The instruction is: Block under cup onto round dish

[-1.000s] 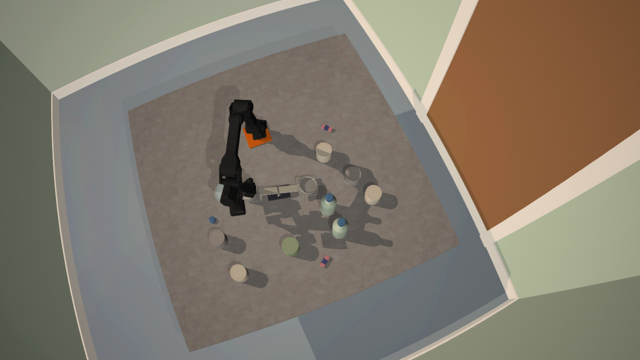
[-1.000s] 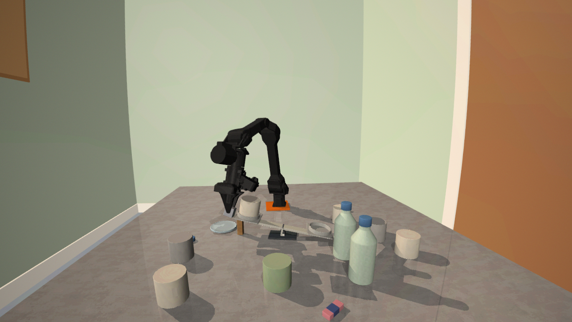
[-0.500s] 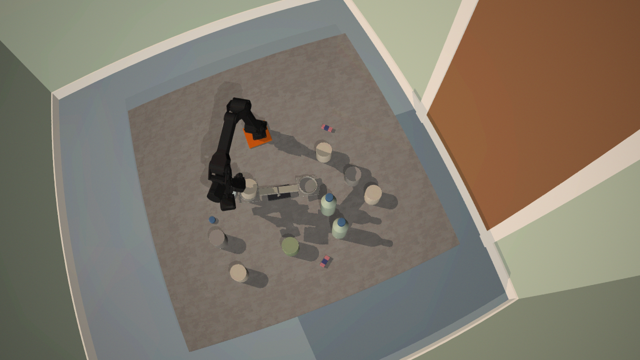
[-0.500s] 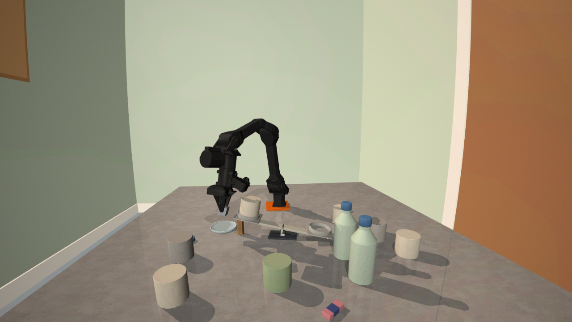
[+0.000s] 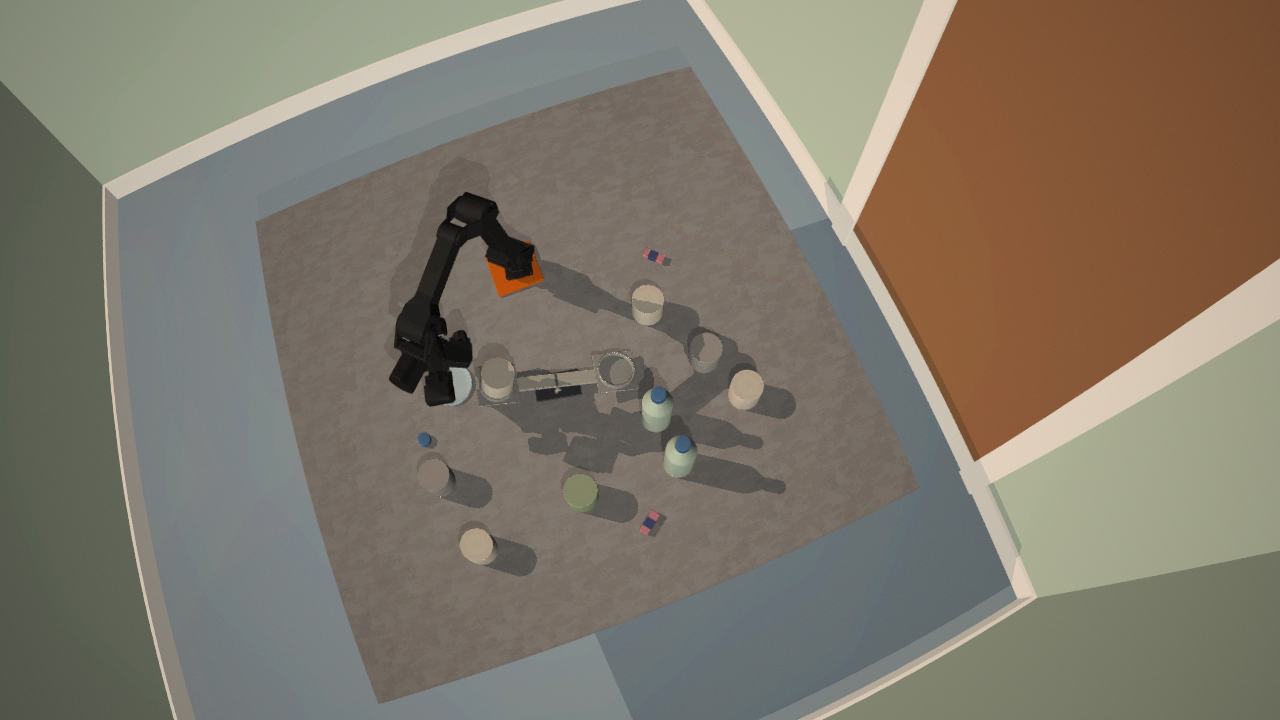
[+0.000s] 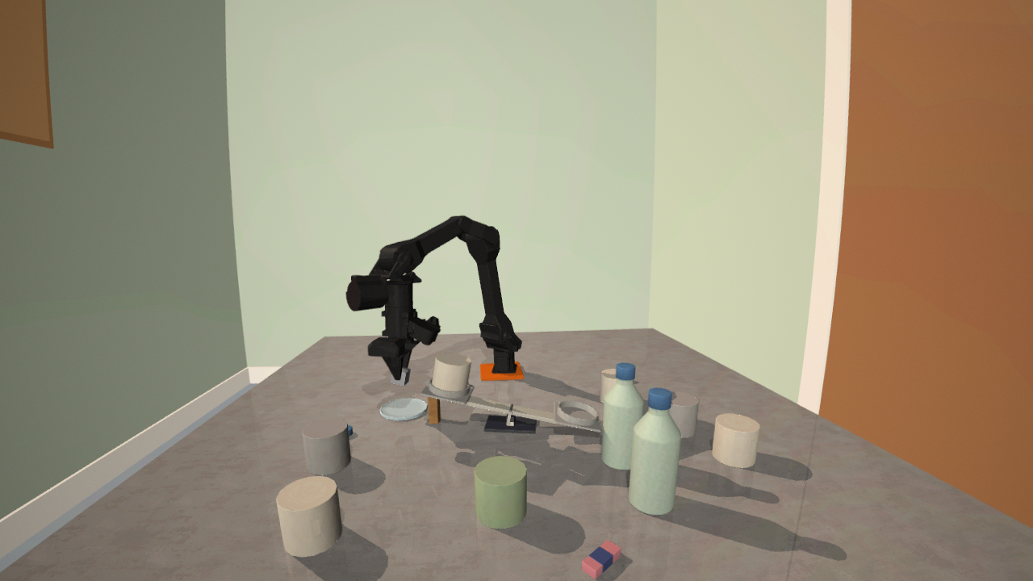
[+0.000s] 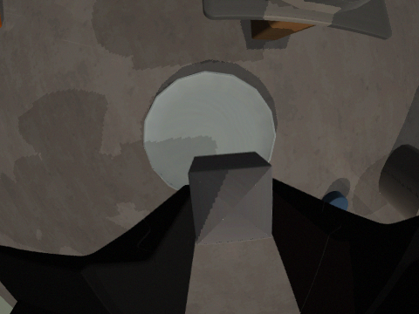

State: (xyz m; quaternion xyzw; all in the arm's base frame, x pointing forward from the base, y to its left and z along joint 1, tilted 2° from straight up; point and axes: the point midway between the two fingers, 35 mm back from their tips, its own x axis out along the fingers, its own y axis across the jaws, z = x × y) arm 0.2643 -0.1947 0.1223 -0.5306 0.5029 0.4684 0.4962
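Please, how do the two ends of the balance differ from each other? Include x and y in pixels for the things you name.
The near-dish end (image 6: 424, 394) carries a beige cup (image 5: 497, 378) (image 6: 452, 374); the far end (image 6: 576, 413) bears no cup, its ring open. The near-dish end sits higher, above an orange-brown post (image 6: 433, 410); the far end is tilted low. Both have a ring-shaped holder.

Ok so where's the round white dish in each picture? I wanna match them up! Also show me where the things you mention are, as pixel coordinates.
Top: the dish (image 5: 461, 385) is left of the middle, partly hidden under the gripper (image 5: 439, 400).
Exterior: the dish (image 6: 403, 409) is left of the middle, below the gripper (image 6: 399, 377).
Wrist: the dish (image 7: 209, 109) is in the middle, partly behind the grey block (image 7: 233, 201).
Shared landmark: the small blue thing (image 5: 425, 439) (image 6: 349, 430) (image 7: 337, 201) on the table.
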